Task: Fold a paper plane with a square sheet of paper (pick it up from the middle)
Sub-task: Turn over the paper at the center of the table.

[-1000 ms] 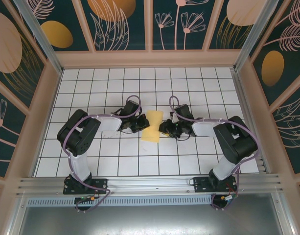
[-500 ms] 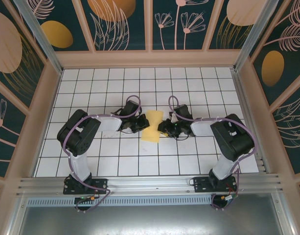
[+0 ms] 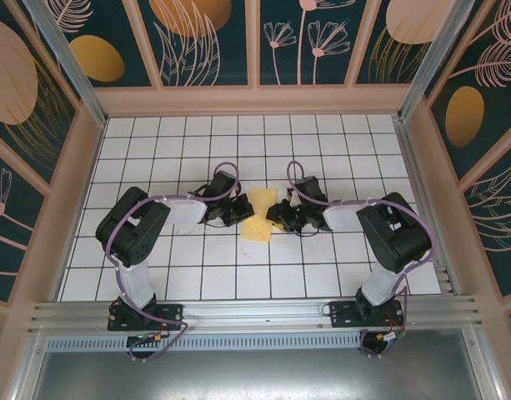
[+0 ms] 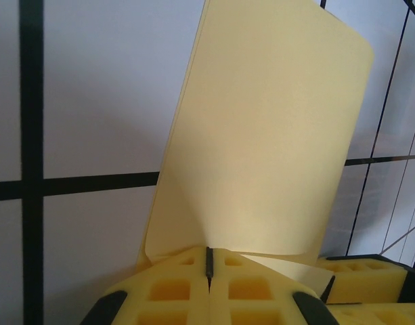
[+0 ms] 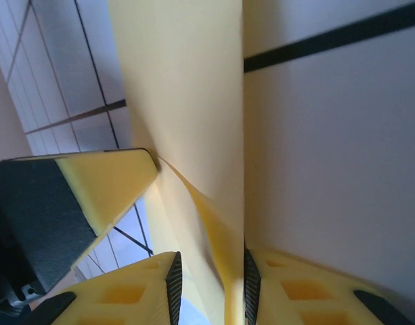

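Observation:
The square sheet of paper, pale yellow and folded into a narrow upright shape, lies on the tiled table between both arms and is pinched in at its waist. My left gripper is at its left side. In the left wrist view the left gripper is shut on the paper's near edge. My right gripper is at the paper's right side. In the right wrist view the right gripper has its jaws apart, and a raised ridge of the paper runs between them along the right pad.
The white tiled table with black grid lines is boxed in by a wooden frame. A metal rail runs along the near edge by the arm bases. The left gripper's yellow finger sits close beside the right jaws.
The right arm has edged a little to the left, nearer the paper. The left arm and the paper have stayed where they were.

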`<state>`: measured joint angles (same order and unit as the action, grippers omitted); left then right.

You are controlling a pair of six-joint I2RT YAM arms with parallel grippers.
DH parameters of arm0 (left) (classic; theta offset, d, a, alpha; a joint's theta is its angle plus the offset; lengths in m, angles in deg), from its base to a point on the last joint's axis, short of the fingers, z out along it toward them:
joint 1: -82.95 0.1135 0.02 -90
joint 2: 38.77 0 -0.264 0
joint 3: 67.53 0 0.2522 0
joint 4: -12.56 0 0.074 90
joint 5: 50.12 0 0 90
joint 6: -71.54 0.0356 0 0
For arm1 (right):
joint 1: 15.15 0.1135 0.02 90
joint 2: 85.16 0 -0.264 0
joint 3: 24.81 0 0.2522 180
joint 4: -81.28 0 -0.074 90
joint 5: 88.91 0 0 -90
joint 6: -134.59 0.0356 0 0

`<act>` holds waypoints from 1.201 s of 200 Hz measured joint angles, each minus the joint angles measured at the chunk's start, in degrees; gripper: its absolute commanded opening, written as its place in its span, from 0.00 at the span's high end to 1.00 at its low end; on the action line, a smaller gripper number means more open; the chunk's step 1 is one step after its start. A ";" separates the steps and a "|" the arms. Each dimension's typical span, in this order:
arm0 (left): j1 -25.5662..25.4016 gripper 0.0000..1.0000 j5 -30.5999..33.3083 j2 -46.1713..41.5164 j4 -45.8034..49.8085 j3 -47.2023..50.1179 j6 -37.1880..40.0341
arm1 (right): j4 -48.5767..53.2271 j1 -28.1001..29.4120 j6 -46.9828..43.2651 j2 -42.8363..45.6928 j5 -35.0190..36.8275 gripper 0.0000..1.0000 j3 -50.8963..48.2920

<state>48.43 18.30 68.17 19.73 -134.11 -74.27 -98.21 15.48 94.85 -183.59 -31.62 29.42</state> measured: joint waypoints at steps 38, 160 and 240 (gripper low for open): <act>0.00 0.97 0.20 -0.57 0.02 0.15 -0.46 | -3.52 0.15 0.48 0.00 -0.50 0.76 -0.04; 0.00 0.85 11.78 -20.52 0.92 3.43 -2.56 | 6.64 1.25 -7.89 3.39 3.08 0.99 5.20; 0.02 0.71 29.53 -38.71 -0.07 13.03 -2.99 | 42.25 2.89 -23.08 12.63 36.68 0.98 28.39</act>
<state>48.45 47.82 29.46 19.67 -121.09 -77.26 -55.96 18.37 71.77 -170.96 5.06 57.82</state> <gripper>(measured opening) 0.283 0.047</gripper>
